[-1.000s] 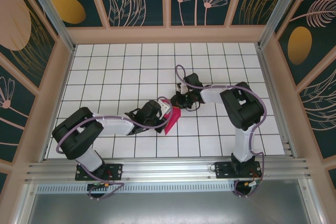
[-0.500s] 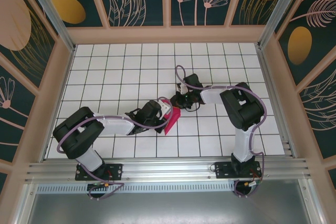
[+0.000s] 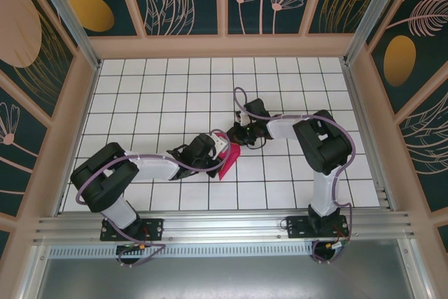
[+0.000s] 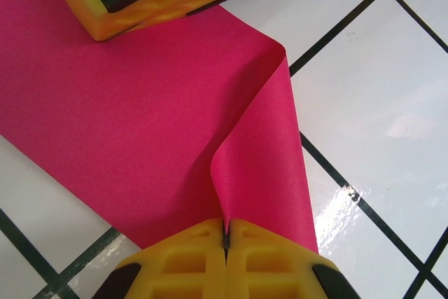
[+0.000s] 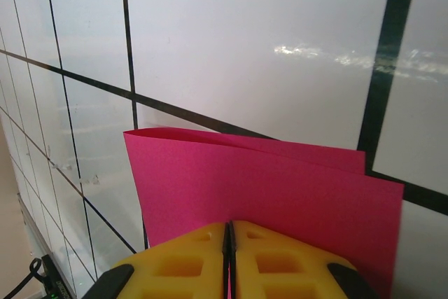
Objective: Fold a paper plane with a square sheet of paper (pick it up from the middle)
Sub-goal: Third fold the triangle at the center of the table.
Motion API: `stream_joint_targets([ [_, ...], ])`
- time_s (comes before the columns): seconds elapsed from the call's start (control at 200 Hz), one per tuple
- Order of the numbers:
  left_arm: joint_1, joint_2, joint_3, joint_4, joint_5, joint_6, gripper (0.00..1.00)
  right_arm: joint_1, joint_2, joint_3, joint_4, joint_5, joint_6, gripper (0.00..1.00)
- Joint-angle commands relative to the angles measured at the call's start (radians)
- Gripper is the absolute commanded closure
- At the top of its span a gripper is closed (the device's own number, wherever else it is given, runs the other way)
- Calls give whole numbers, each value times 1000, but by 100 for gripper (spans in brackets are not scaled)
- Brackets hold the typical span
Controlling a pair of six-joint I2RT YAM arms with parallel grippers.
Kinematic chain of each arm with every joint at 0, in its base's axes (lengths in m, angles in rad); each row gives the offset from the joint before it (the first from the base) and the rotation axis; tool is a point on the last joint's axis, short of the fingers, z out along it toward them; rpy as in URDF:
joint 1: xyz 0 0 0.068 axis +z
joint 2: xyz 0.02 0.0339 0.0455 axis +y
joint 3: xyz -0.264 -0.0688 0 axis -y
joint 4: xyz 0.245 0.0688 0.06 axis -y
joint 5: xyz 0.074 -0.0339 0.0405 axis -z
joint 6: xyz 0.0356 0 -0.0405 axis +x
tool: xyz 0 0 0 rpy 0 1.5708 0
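The square sheet of paper (image 3: 228, 162), pinched near-left and far-right.
Left gripper (image 4: 225, 232) and right gripper (image 5: 229, 232) each have jaws clamped on an edge (one flap curls upward).

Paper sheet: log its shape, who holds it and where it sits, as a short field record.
item: square sheet of paper, magenta-red
shape: doubled over with a rounded bend, not yet a plane
left gripper: shut on a lifted edge of the sheet
right gripper: shut on the two-layer edge
location: tiled table, between the two arms, near the middle
contact: in the left wrist view, part of the sheet appears to lie flat on the tiles
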Motion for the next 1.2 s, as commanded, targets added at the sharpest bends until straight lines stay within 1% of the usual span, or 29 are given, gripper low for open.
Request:
stream_joint_targets([
  [0.0, 5, 5, 34, -3, 3, 22, 100, 20, 9, -23, -38, 38, 3, 87],
  [0.385, 7, 13, 23, 15, 9, 19, 100, 20, 9, -31, -26, 37, 12, 87],
  [0.485, 5, 25, 39, -17, 7, 18, 100, 21, 7, -31, -29, 41, 14, 87],
  [0.605, 5, 5, -2, 16, 14, -9, 100, 22, 2, -34, -28, 44, 14, 87],
  [0.701, 5, -10, -11, 1, 22, -27, 100, 21, 4, -32, -32, 44, 14, 87],
  [0.786, 6, -30, -37, 32, 33, -42, 100, 22, 0, -35, -29, 45, 12, 87],
  [1.196, 6, -7, -13, 20, -5, -29, 100, 22, 2, -33, -32, 42, 11, 87],
])
